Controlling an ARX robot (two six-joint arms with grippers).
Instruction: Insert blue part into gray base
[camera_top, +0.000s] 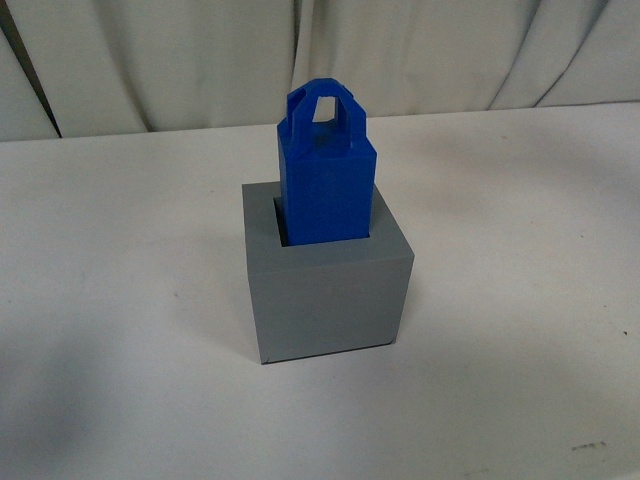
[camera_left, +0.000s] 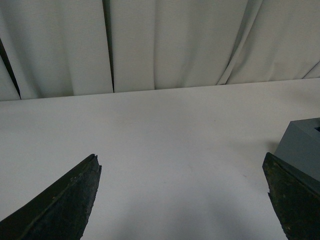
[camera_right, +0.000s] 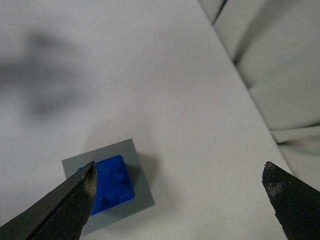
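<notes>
The blue part (camera_top: 326, 170) stands upright in the square hole of the gray base (camera_top: 330, 290) at the middle of the white table, its loop handle on top. Neither arm shows in the front view. My right gripper (camera_right: 180, 172) is open and empty, high above the table; the blue part (camera_right: 114, 182) in the gray base (camera_right: 137, 172) lies far below, beside one finger. My left gripper (camera_left: 182, 167) is open and empty, low over the table, with a corner of the gray base (camera_left: 301, 147) behind one finger.
The white table (camera_top: 520, 250) spreads around the base. White curtains (camera_top: 200, 50) hang along the table's far edge. A shadow falls on the table in the right wrist view (camera_right: 42, 75).
</notes>
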